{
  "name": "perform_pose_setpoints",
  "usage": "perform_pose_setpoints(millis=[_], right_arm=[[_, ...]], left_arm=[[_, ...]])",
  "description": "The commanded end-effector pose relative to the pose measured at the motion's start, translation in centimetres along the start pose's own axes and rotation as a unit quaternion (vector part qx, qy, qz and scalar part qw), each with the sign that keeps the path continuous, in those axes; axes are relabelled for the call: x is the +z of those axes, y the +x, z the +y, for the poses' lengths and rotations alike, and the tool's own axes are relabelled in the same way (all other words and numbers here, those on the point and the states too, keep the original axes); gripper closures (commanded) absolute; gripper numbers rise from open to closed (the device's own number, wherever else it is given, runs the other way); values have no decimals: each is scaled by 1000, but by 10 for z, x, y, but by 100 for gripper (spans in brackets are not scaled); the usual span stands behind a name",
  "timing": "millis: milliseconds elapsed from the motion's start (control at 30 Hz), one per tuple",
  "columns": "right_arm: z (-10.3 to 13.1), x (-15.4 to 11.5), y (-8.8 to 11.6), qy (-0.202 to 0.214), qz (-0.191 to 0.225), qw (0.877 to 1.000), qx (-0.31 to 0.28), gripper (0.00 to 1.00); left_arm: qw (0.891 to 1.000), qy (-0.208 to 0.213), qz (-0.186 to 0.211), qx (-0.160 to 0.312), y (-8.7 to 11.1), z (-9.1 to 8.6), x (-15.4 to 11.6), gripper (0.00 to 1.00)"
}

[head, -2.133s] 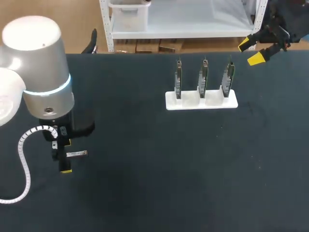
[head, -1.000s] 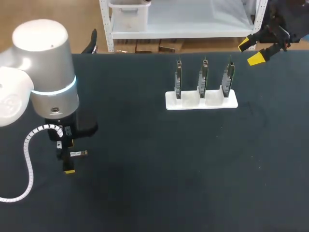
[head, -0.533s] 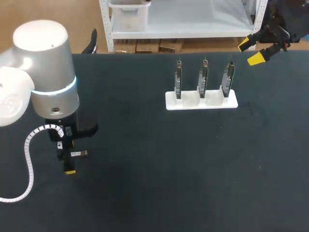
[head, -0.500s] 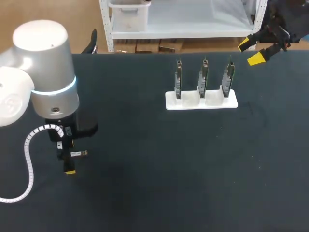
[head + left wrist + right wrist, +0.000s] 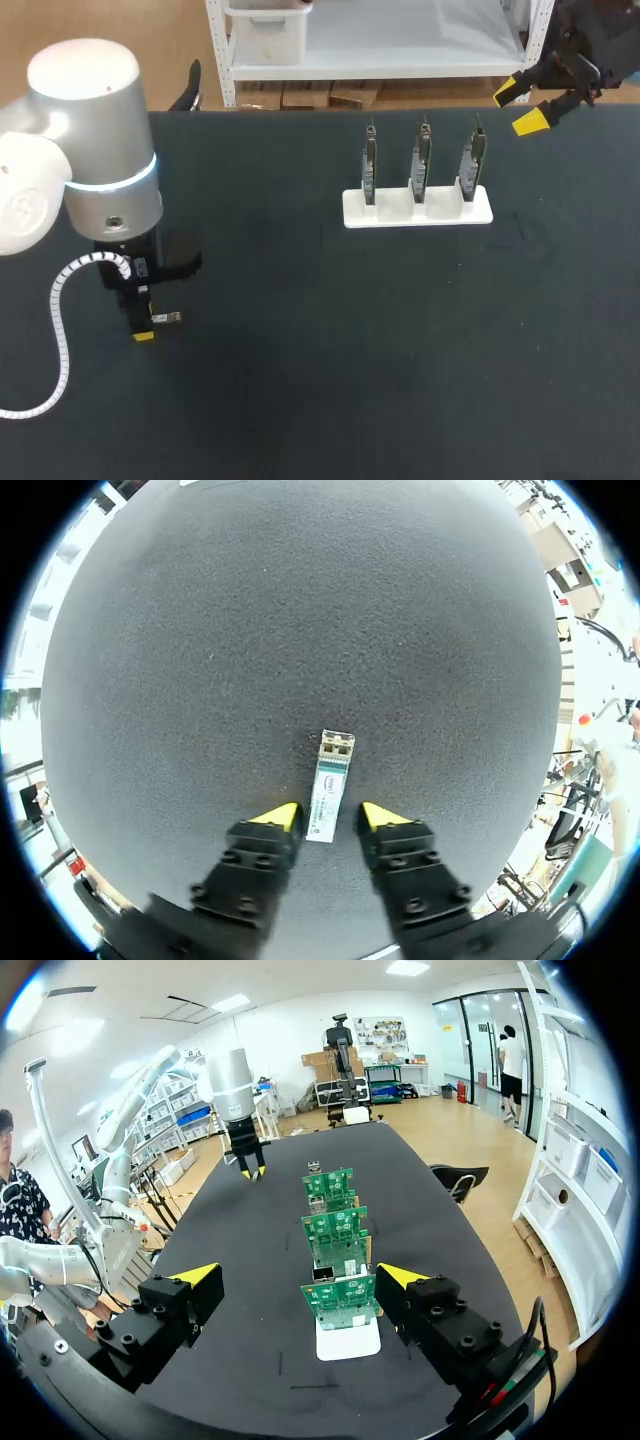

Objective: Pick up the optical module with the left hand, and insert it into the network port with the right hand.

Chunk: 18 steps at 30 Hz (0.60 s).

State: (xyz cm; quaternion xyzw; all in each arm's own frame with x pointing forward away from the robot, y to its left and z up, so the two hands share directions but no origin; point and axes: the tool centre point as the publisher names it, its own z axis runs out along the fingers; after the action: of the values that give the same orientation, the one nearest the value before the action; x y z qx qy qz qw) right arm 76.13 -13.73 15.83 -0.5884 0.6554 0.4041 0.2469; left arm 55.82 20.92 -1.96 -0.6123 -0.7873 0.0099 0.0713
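Left end effector (image 5: 328, 818): down at the tabletop (image 5: 300, 620), fingers spread, pinching nothing. The module (image 5: 329, 780) lies flat on the tabletop. Its near end sits between my two yellow tips and the rest sticks out ahead of them. There is a clear gap between the module and at least one tip, so no grip. From the head view, the left end effector (image 5: 141, 322) points straight down and the module (image 5: 166, 318) pokes out just beside it, toward my right arm's side.

Right end effector (image 5: 300, 1276): fingers spread wide, nothing between them. It hangs in the air over the tabletop's far corner on my right side (image 5: 522, 105), well apart from the module.

Ahead of and below the right end effector, three circuit boards (image 5: 340, 1298) stand upright in a row running away from it, slotted into a white holder (image 5: 348, 1340). In the head view the circuit boards (image 5: 420, 160) and holder (image 5: 418, 207) sit between the two end effectors, much nearer the right one. From the right wrist, the left end effector (image 5: 246, 1168) shows far beyond the last board.
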Motion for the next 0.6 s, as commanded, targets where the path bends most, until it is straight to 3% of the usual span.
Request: perform_pose_setpoints(millis=[33, 333, 467, 600], right_arm=[[2, 0, 0, 2, 0, 1000, 0, 0], [2, 0, 0, 2, 0, 1000, 0, 0], [2, 0, 0, 2, 0, 1000, 0, 0], [2, 0, 0, 2, 0, 1000, 0, 0]], left_arm=[[1000, -1, 3, 1, -2, -2, 10, 100], [1000, 0, -19, 9, -9, -5, -5, 100], [994, 22, -106, 29, -17, -5, -31, 100], [976, 35, -204, 63, -31, -4, -65, 100]])
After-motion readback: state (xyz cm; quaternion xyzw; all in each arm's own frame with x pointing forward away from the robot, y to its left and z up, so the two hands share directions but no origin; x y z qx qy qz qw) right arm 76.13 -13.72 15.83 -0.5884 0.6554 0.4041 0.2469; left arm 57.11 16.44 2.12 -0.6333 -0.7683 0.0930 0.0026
